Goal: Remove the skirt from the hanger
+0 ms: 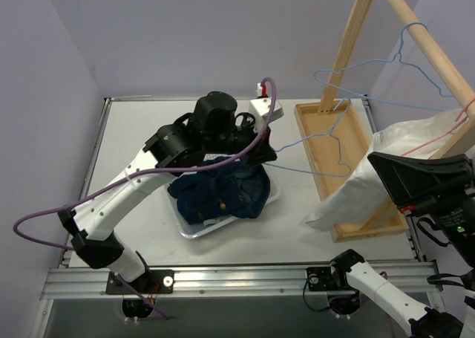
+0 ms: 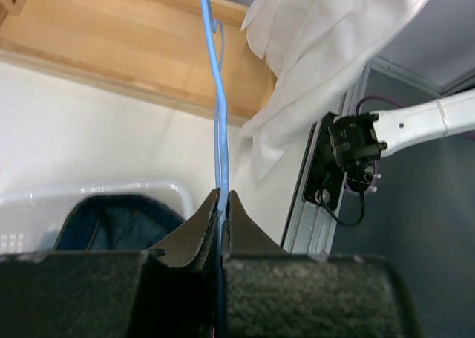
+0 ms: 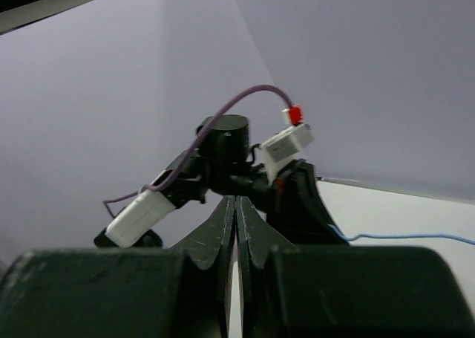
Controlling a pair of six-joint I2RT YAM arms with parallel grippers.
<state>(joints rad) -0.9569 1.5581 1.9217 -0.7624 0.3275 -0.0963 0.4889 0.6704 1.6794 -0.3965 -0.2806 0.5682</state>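
The dark blue skirt (image 1: pixel 223 193) lies crumpled in a white tray (image 1: pixel 194 232) at the table's middle, apart from the hanger. The thin blue wire hanger (image 1: pixel 326 141) stretches from the tray toward the wooden rack. My left gripper (image 1: pixel 269 154) is shut on its wire end. In the left wrist view the hanger (image 2: pixel 218 93) runs straight up from between the jaws of the left gripper (image 2: pixel 220 197), with the skirt (image 2: pixel 111 223) lower left. My right gripper (image 3: pixel 236 200) is shut on nothing, raised at the right (image 1: pixel 378 163) and facing the left arm.
A wooden rack (image 1: pixel 349 48) with a tray-like base (image 1: pixel 315 141) stands at the back right. A second blue hanger (image 1: pixel 386 63) hangs on its rail. A white cloth (image 1: pixel 371 174) on a pink hanger (image 1: pixel 445 134) drapes over the base's near corner.
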